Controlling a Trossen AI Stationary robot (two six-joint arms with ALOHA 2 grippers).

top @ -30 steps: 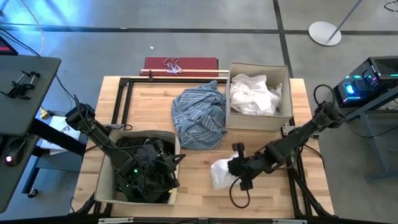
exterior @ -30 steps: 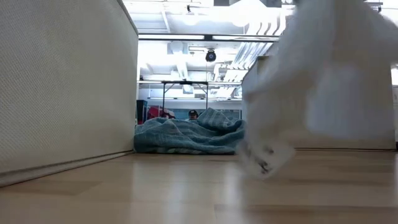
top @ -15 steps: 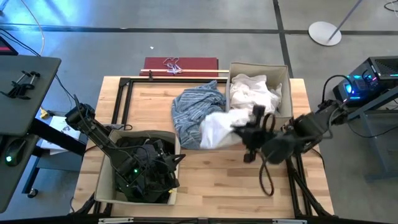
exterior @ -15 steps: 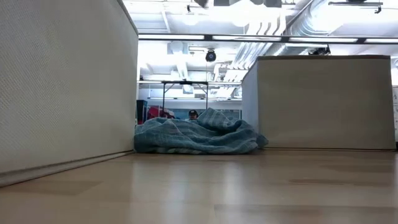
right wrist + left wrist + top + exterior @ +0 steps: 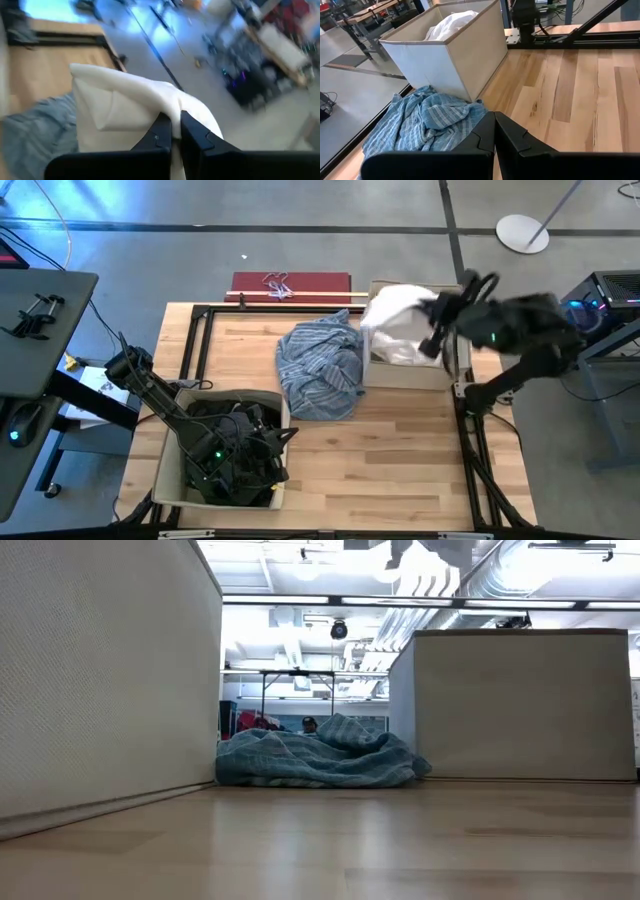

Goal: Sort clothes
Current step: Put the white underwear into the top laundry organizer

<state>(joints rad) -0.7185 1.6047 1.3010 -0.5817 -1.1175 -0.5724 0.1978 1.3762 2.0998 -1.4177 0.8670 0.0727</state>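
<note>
Right end effector (image 5: 432, 330) up over the far-right beige box (image 5: 456, 300), fingers pinched on a white garment (image 5: 395, 315) hanging above that box; same pinch seen in right wrist view, white cloth (image 5: 125, 107) bunched just past the dark fingertips (image 5: 162, 132). More white pieces (image 5: 451, 22) piled inside the box. Left end effector (image 5: 262, 442) up above the near-left beige box (image 5: 165, 480), fingers pressed together with nothing between them, clear of the dark clothes (image 5: 225, 420). Light blue striped shirt (image 5: 322, 365) crumpled on the tabletop (image 5: 400, 460) between the two boxes, touching the left wall of the far-right box; also visible in low view (image 5: 315, 760) and left wrist view (image 5: 425, 122). Dark red flat item (image 5: 290, 284) off the tabletop's far edge.
</note>
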